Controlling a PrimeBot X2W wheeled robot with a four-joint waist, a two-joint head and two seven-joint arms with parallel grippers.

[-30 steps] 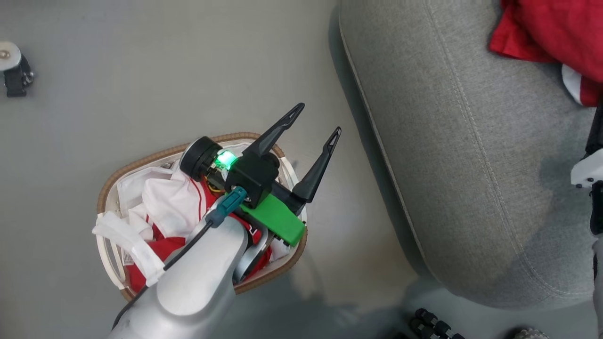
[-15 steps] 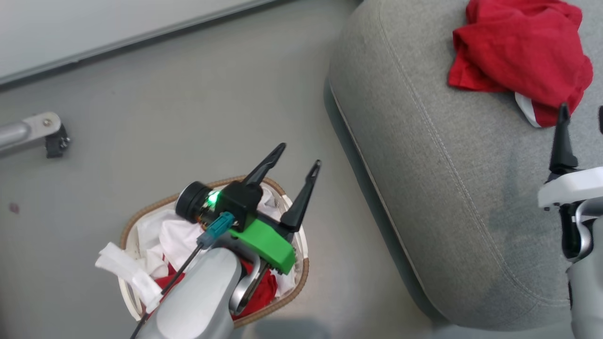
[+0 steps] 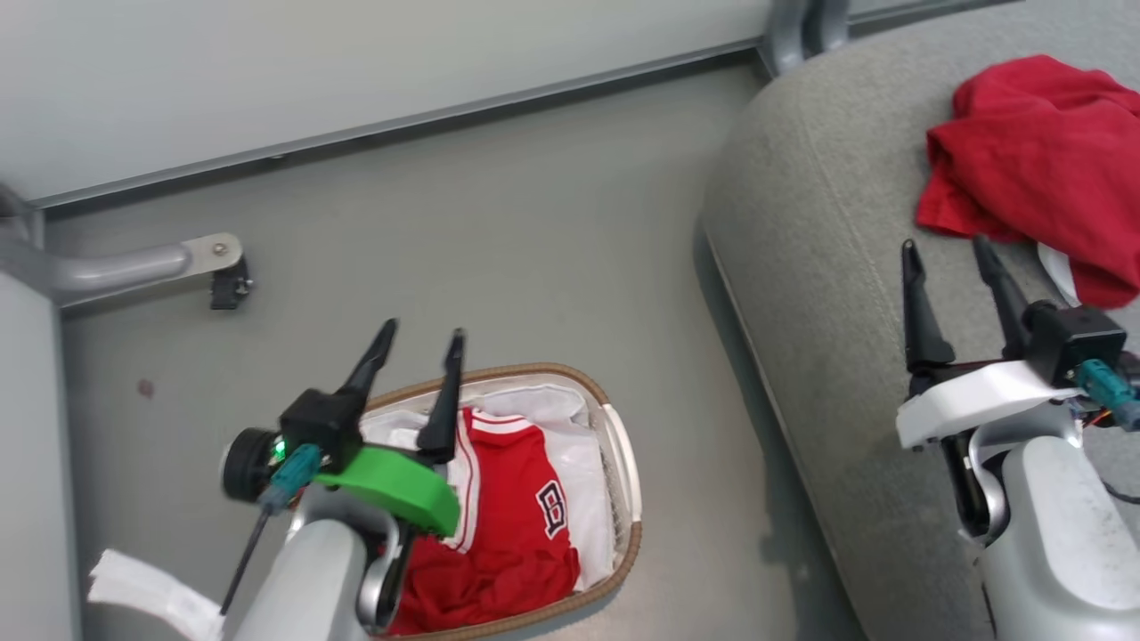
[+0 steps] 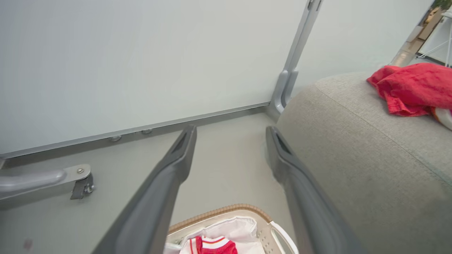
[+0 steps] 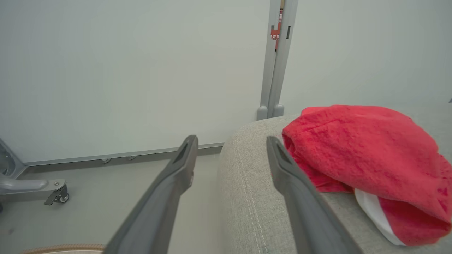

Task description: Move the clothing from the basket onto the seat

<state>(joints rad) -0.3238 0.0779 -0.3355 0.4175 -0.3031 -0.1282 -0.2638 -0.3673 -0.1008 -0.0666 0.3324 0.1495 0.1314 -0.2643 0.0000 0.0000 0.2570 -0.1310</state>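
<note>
The red-and-white jersey (image 3: 512, 525) lies crumpled in the basket (image 3: 626, 499), its navy letter B (image 3: 550, 507) facing up and its striped trim along the upper edge. It rests on the white cloth liner (image 3: 534, 405), which shows around it at the far end and the right side. A plain red garment (image 3: 1033, 169) lies bunched on the seat (image 3: 802, 267), well apart from the basket, with a bit of white fabric peeking from under its near edge.

The basket stands on the grey floor (image 3: 499, 258) near the seat's rounded edge, with a strip of floor between them.

The left gripper (image 3: 423, 331) hangs over the basket's left end, its two dark fingers spread moderately with nothing between them. In the left wrist view they point toward the pale wall panel (image 4: 141, 53), with the basket's rim and the jersey low between them. The right gripper (image 3: 944, 244) is above the seat, fingers likewise apart and empty. One tip lies right at the red garment's near edge; whether it touches cannot be told.

Farther out, a metal leg ends in a small caster (image 3: 230, 287) on the floor at the left, and a grey post (image 3: 793, 27) rises by the seat's far corner.
</note>
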